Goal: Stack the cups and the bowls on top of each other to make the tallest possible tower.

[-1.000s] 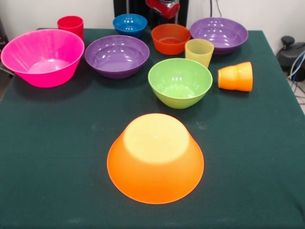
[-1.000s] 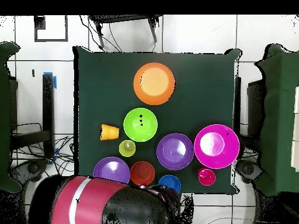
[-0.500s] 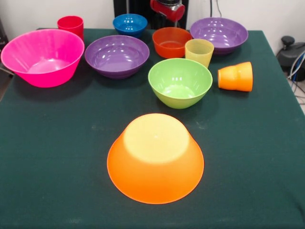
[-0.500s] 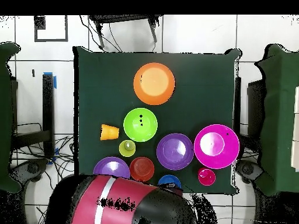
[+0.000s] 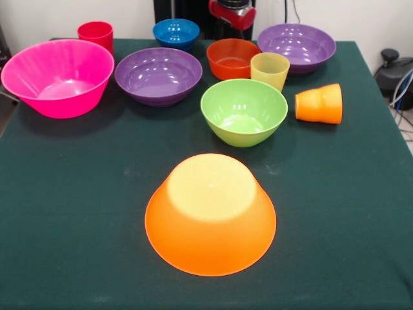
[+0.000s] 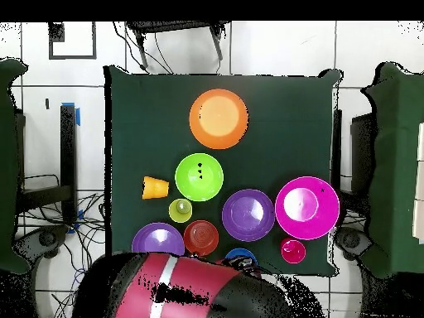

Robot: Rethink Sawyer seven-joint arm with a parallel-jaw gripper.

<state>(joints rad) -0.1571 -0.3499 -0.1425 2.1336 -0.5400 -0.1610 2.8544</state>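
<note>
All ten pieces stand apart on the green table (image 5: 77,213). A big orange bowl (image 5: 210,213) lies upside down at the front. Behind it are the green bowl (image 5: 244,111), an orange cup (image 5: 319,103) on its side, a pale yellow cup (image 5: 270,70), two purple bowls (image 5: 159,75) (image 5: 296,46), an orange-red bowl (image 5: 231,57), a blue bowl (image 5: 176,32), a red cup (image 5: 95,33) and a big pink bowl (image 5: 58,77). The arm's red end (image 5: 232,13) hangs at the top edge, behind the orange-red bowl. The gripper's state does not show.
In the overhead view the arm's red and black body (image 6: 178,290) covers the table's bottom edge and part of the blue bowl (image 6: 240,257). Cables and a black device (image 5: 393,71) lie off the table's right side.
The arm's red end has drifted right at the top edge. In the overhead view the arm has swung further over the table's edge. The orange-red bowl sits slightly nearer the table's middle.
</note>
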